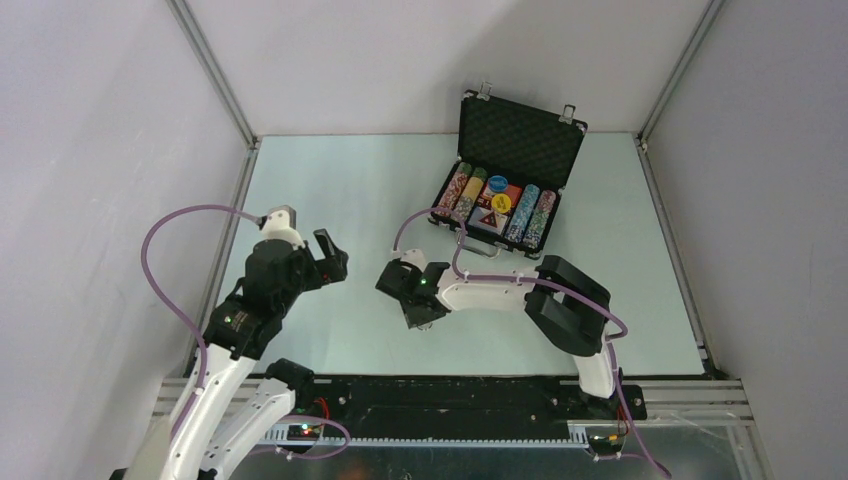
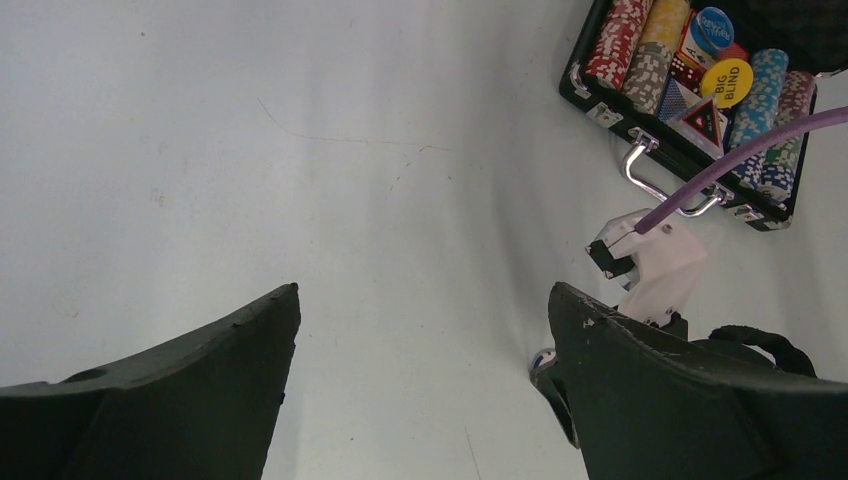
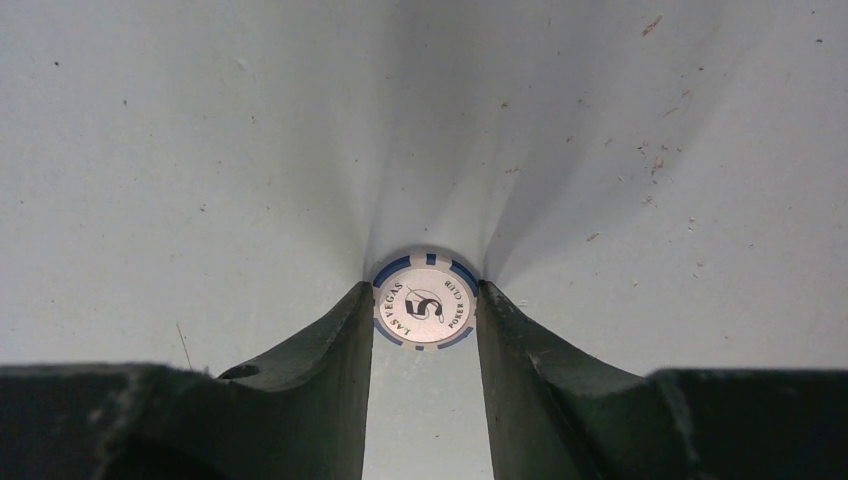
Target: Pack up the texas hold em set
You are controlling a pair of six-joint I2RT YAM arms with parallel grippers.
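Pale grey tabletop (image 1: pixel 330 190), one poker chip (image 3: pixel 425 308) lying flat dead centre between the right gripper (image 3: pixel 425 296) fingers, both touching its rim, looks pinched. Open briefcase (image 1: pixel 520 140) sits well beyond, nearer that arm. Left gripper (image 2: pixel 425 295) spread wide, empty.

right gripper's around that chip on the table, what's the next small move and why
Probably lift straight up a little. The right gripper has a finger against each edge of the poker chip, which lies flat on the table, and it needs clearance before heading to the open case.
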